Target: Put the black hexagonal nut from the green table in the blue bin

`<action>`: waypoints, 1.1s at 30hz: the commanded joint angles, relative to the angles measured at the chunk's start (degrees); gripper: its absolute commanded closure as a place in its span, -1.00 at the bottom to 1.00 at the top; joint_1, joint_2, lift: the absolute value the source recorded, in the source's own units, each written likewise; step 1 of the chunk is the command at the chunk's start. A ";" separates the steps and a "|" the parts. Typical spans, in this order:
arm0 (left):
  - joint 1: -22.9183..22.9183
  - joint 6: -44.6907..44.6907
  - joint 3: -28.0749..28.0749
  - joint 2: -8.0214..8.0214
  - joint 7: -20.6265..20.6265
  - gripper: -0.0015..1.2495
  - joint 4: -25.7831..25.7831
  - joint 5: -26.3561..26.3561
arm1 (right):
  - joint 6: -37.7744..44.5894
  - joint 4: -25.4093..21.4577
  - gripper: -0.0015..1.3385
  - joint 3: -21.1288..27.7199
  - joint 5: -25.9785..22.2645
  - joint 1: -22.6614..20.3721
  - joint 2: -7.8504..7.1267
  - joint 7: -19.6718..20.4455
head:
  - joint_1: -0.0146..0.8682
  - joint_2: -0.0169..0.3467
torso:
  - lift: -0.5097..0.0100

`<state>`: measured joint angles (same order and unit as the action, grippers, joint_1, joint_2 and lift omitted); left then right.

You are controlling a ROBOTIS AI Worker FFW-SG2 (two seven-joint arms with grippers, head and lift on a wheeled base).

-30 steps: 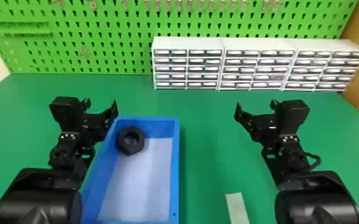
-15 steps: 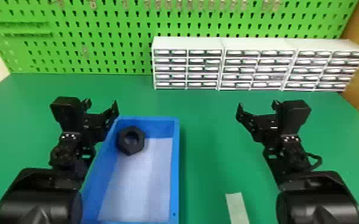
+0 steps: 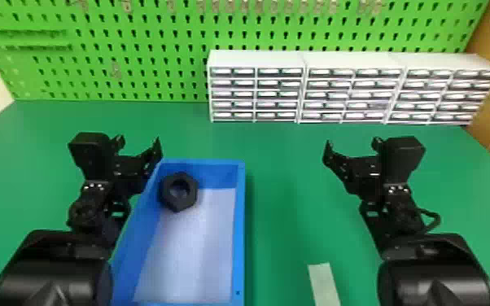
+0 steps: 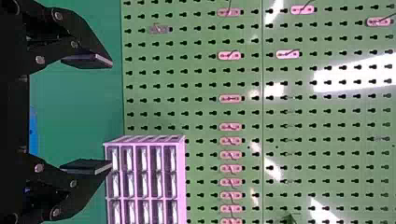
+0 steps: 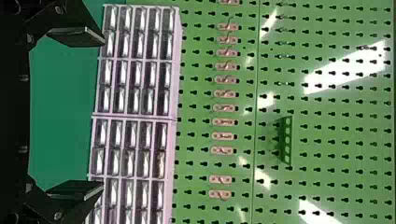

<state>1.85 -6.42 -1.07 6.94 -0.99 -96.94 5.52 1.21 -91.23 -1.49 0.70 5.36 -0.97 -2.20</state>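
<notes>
1. Backdrop: green pegboard [image 3: 154,32] behind the green table [image 3: 289,183]; white drawer units [image 3: 256,61] along the table's back edge, centre to right.
2. Blue bin [image 3: 238,236] on the left half of the table, long sides running from near to far. Pale strip [image 3: 324,285] lies toward the near edge, between bin and right arm.
3. Black hexagonal nut [image 3: 179,192]: inside the bin, at its far left corner, hole facing up, close to the left wall. Contact with the wall: cannot tell.
4. Left gripper [image 3: 139,141]: fingers spread, nothing between them; one fingertip near the bin's far left corner. Height over rim unclear.
5. Right gripper [image 3: 352,143]: fingers spread too, empty, over the right half of the table, well apart from the bin.
6. Handling, my guess: nut is stiff, not fragile, a bit heavy if metal, lighter if plastic. Smooth faces may slip. If regrasped, take two opposite flats from above, not the corners, else it twists. Wall side looks tight for a finger.
7. Status, judged: goal looks met, nut in bin and released. Next: just back both arms off. Risk: left finger snagging the rim and dragging the bin if it drops or swings inward.
</notes>
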 commanded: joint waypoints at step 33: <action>0.09 0.00 0.02 0.00 0.03 -0.22 0.00 0.02 | 0.46 0.00 -0.69 -0.09 0.00 0.00 -0.08 0.00 | 0.59 -0.63 | 0.59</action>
<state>1.91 -6.42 -1.05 6.94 -0.98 -96.94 5.54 1.57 -91.23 -1.50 0.70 5.36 -0.98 -2.20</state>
